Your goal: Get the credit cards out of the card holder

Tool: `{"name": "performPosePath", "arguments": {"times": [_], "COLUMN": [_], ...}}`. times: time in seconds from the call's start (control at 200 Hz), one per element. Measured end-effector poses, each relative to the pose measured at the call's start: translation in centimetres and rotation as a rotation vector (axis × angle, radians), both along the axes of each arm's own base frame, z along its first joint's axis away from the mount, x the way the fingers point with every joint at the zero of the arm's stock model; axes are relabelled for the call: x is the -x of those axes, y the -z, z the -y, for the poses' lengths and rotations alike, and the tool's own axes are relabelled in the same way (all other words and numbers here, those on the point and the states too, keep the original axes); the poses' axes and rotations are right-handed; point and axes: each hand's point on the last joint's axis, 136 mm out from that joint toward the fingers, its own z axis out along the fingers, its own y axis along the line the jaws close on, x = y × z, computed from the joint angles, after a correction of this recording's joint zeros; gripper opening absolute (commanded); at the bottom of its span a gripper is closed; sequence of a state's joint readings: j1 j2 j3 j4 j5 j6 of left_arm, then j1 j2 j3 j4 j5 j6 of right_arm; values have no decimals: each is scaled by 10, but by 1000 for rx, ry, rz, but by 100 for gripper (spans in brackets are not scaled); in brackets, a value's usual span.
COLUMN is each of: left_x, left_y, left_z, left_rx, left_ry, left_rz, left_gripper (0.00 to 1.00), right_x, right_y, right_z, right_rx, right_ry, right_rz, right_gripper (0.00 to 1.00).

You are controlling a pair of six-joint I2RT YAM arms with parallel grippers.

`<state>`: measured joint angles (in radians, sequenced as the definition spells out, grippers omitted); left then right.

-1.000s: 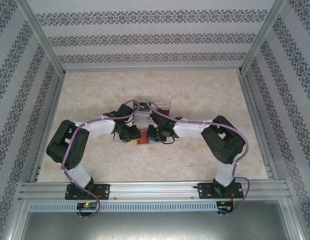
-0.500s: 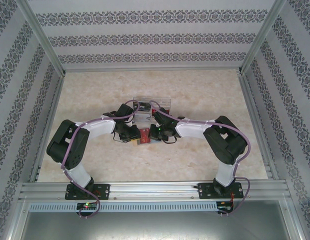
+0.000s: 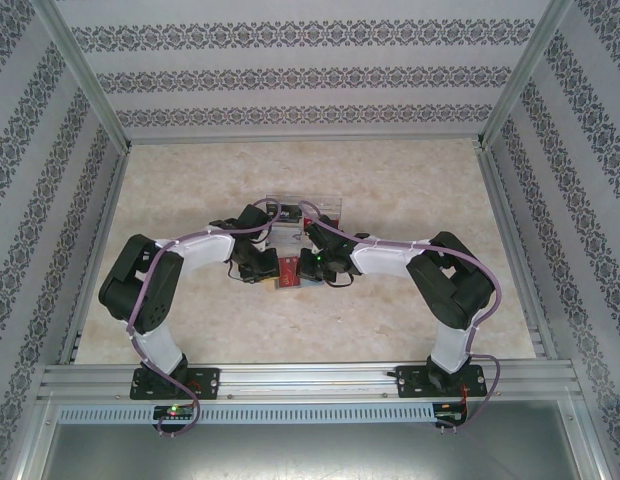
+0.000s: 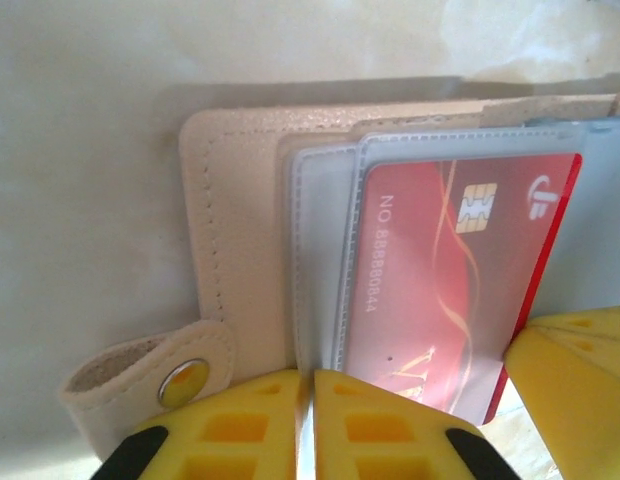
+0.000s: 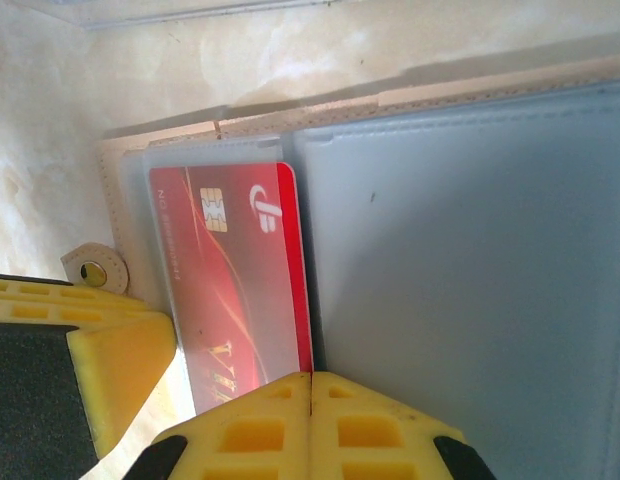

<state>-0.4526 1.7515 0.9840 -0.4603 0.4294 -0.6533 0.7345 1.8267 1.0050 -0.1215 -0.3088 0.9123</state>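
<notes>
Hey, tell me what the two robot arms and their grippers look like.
The left arm and right arm have black joints and bases, white link shells and a purple cable along each. The left gripper and right gripper have chunky yellow fingers moulded with grid-like recesses.

- Pale walls (image 3: 310, 60) on three sides, striped with dark ornamental bands.
- Beige marbled counter (image 3: 420, 180), evenly lit.
- Aluminium posts (image 3: 85, 75) at the corners; metal rail (image 3: 310, 378) along the near edge.
</notes>
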Motion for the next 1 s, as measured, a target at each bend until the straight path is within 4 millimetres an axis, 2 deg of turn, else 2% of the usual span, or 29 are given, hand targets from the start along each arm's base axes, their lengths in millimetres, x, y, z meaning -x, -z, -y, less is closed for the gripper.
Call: {"name": "performPosePath", "arguments": {"times": [0.3,0.999], "left_x": [0,0], "left_y": [1,1], "left_z": [-1,-1], "left_rx": [-34,-43], "left_ry": [2,3], "left_rz": [-36,-53], "left_gripper": [0,0], "right_x": [-2,-4], "right_y": [0,1], "right_z": [3,10], "right_rx": [-8,-51], "right_ry": [4,-33], "right_rz": [-9,-20], "right_gripper": [0,0]}}
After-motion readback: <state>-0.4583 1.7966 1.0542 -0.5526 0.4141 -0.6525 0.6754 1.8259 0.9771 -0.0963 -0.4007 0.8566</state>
